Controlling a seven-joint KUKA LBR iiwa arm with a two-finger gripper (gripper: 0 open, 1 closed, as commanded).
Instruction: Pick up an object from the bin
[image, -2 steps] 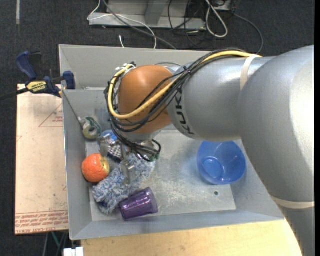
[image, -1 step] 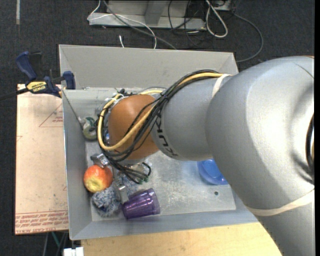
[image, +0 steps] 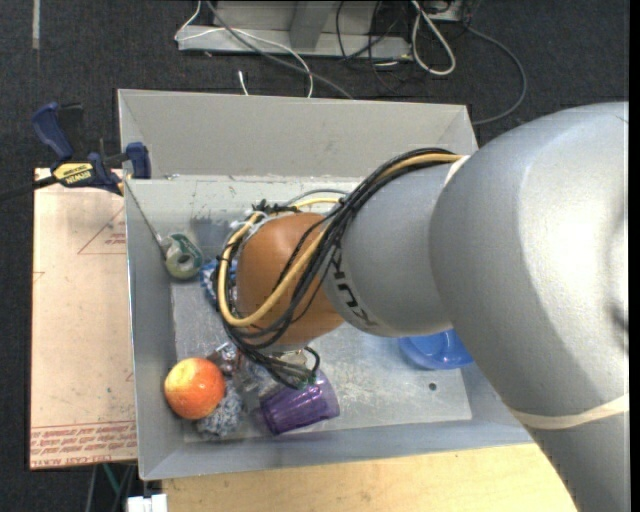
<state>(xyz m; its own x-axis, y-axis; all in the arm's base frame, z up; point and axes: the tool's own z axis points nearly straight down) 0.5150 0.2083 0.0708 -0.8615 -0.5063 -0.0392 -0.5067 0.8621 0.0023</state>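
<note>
Likely grasp step; gripper (image: 240, 362) low, near-left, between round orange-red fruit (image: 195, 388) and purple plastic cup (image: 298, 407); pincer state: cannot tell; next: secure one, lift.

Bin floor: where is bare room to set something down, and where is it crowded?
Bare: left side between tape roll and orange fruit; front right, between purple cup and blue object. Crowded: front left, around fruit and cup.

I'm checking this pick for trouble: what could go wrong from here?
The gripper sits low in a tight cluster: orange ball, purple cup and grey speckled lump. It might nudge the ball away or catch two things at once. Its loose cables hang near the clutter and could snag.
</note>
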